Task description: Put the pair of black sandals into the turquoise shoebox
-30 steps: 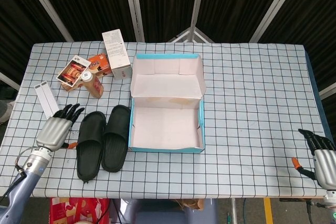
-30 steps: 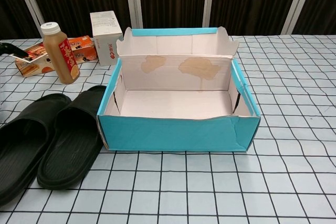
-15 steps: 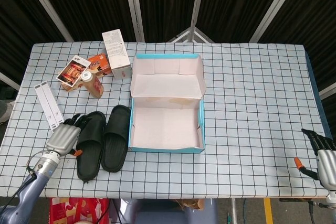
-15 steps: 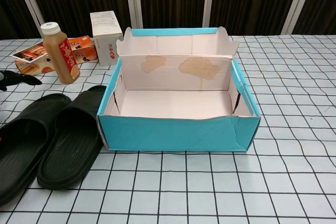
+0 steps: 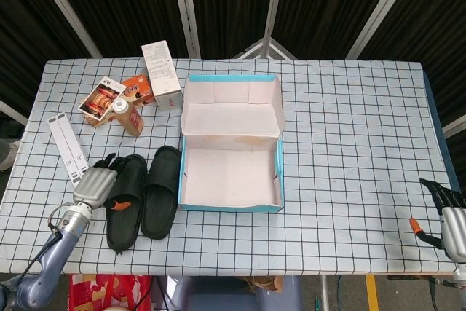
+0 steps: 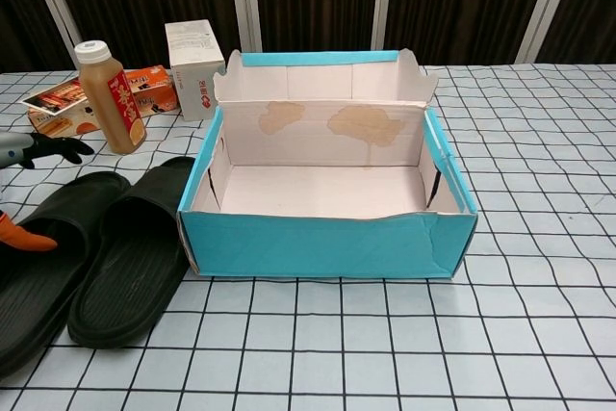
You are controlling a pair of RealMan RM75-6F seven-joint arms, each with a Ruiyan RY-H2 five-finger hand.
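The pair of black rubber slide sandals lies side by side on the checked table, just left of the open turquoise cardboard shoebox, which is empty. The left hand hovers at the outer sandal's edge, fingers spread and holding nothing. The right hand waits well apart at the table's near right corner, also holding nothing. These sandals look light, flexible and fairly grippy; pinching the strap, or clamping across the sole, should hold best

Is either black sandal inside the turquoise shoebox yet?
No, both black sandals lie on the table left of the empty turquoise shoebox.
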